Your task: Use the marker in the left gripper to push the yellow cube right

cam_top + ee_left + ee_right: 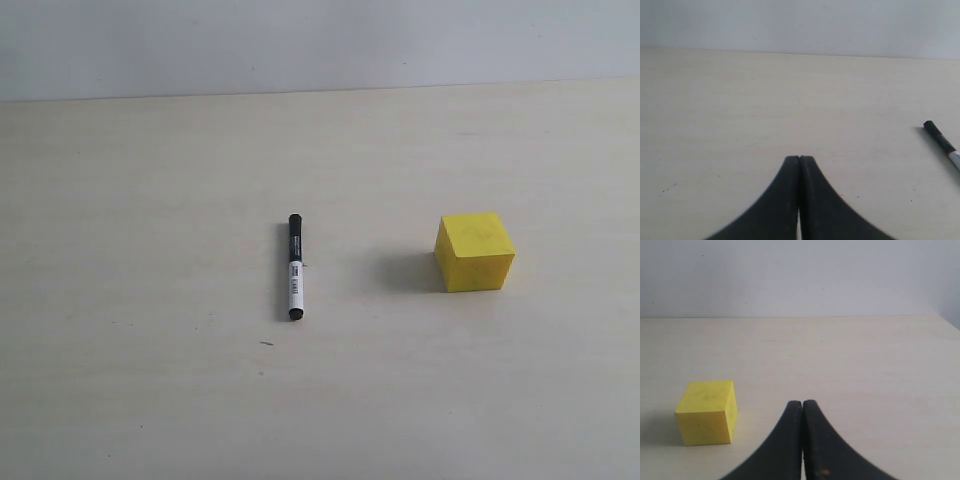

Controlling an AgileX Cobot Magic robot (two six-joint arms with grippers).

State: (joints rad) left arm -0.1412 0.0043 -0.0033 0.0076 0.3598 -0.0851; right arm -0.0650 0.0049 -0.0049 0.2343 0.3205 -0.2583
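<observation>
The marker [295, 266], with black cap and white barrel, lies flat on the table near the middle of the exterior view. Its black end [939, 136] also shows at the edge of the left wrist view. The yellow cube [475, 251] sits on the table to the right of the marker, a good gap between them, and appears in the right wrist view as the cube [707, 412]. My left gripper [799, 158] is shut with nothing in it, well apart from the marker. My right gripper [802, 402] is shut and empty, well apart from the cube. Neither gripper shows in the exterior view.
The pale wooden table [150, 380] runs back to a plain light wall [300, 45]. A small dark speck [266, 343] lies near the marker.
</observation>
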